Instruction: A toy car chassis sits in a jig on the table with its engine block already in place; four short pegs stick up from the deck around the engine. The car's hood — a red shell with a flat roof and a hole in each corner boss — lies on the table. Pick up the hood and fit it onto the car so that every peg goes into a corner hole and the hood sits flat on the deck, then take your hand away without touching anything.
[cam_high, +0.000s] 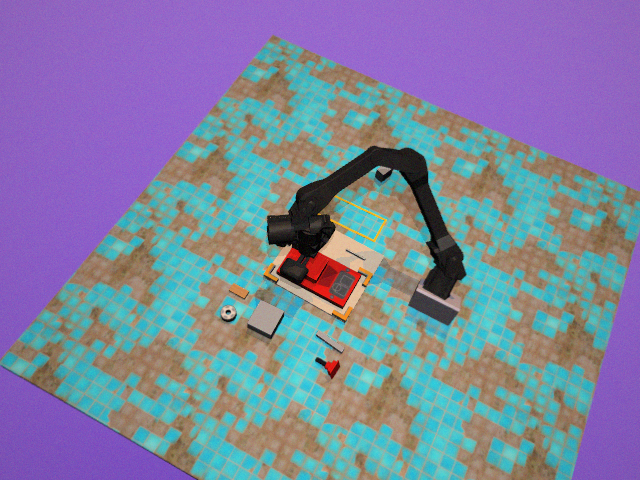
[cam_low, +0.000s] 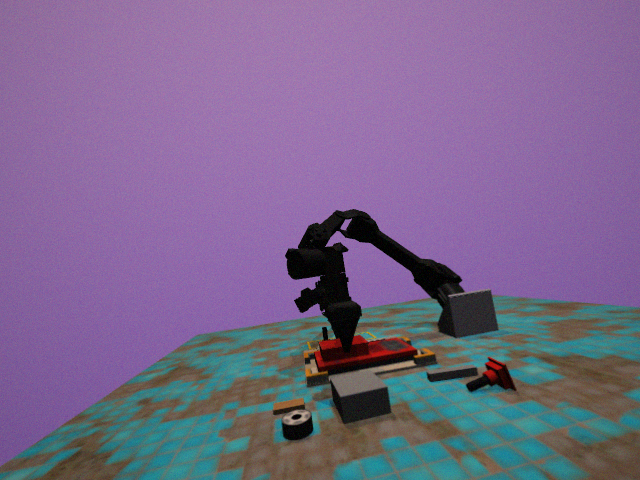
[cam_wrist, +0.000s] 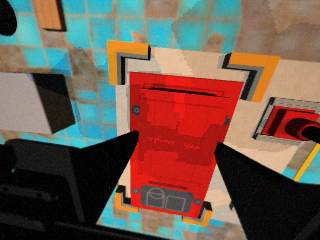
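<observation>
Both fingers of my tool (cam_high: 306, 260) (cam_low: 347, 351) (cam_wrist: 177, 140) stand wide, gripping nothing, astride the seated-looking red hood (cam_high: 316, 264) (cam_low: 336, 345) (cam_wrist: 175, 120); release in hand, next a straight lift.

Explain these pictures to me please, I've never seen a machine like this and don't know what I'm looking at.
It's one black robot arm ending in a two-fingered gripper. One picture looks down from above, one looks across from the side, and one comes from a camera near the gripper, looking down past its fingers.

Below the gripper is a red toy car with its red hood on top, sitting between orange-edged corner brackets. Around it lie a grey block, a wheel-like ring and an orange bar.

The gripper is open, its fingers on either side of the hood, so nothing is held.
</observation>
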